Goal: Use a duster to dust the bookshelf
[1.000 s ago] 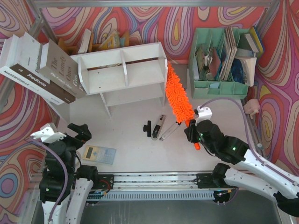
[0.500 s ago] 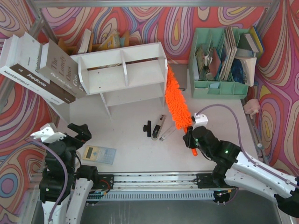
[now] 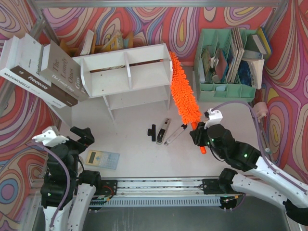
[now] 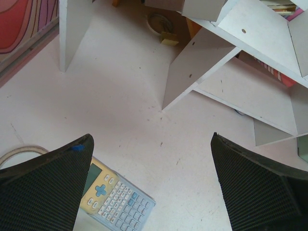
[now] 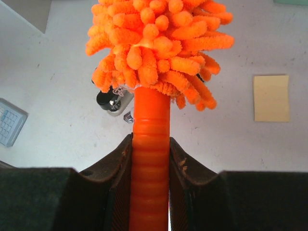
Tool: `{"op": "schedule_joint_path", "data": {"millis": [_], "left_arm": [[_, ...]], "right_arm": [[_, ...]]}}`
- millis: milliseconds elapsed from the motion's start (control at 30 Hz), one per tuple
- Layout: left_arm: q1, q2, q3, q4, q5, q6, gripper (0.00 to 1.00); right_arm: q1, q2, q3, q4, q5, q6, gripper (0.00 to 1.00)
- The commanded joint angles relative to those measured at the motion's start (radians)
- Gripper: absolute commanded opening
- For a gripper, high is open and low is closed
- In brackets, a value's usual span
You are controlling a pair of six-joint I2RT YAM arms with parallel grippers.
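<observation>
Orange duster [image 3: 184,94], handle near, tip far

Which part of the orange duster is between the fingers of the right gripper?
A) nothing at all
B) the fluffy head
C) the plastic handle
C: the right gripper clamps the ribbed handle of the duster, just below its fluffy head.

the duster [image 3: 184,94] is bright orange, the bookshelf [image 3: 120,77] white, the organiser [image 3: 226,91] mint green, the walls [image 3: 154,19] swirl-patterned.
</observation>
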Motion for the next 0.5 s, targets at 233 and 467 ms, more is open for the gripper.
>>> {"op": "schedule_joint_path", "data": {"millis": [233, 467], "left_arm": [[0.006, 0.013, -0.006, 0.017, -0.005, 0.003, 0.99], [0.006, 0.017, -0.006, 0.02, -0.003, 0.003, 0.99]], "right_arm": [[0.006, -0.023, -0.232, 0.146, -0.138, 0.082, 0.0], [0.006, -0.056, -0.101, 0.061, -0.04, 0.015, 0.0]]}}
